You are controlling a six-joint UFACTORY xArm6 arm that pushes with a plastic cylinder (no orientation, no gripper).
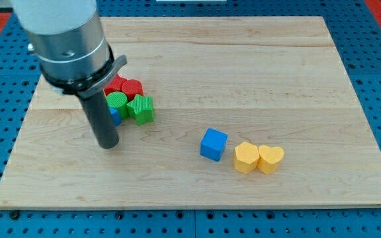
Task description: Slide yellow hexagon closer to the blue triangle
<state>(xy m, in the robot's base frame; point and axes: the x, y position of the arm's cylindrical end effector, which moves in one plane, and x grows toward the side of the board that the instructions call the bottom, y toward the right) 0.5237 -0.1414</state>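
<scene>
The yellow hexagon (pixel 246 157) lies on the wooden board (pixel 256 73) at the lower right, touching a yellow heart (pixel 271 158) on its right. A blue cube (pixel 213 144) sits just left of the hexagon. A small blue block (pixel 116 115), mostly hidden behind my rod, shows in a cluster at the left; its shape cannot be made out. My tip (pixel 107 145) rests on the board just below that cluster, far left of the yellow hexagon.
The left cluster holds a red block (pixel 126 85), a green round block (pixel 116 100) and a green star-like block (pixel 141 108). The arm's grey body (pixel 68 39) covers the upper left. A blue pegboard (pixel 376 99) surrounds the board.
</scene>
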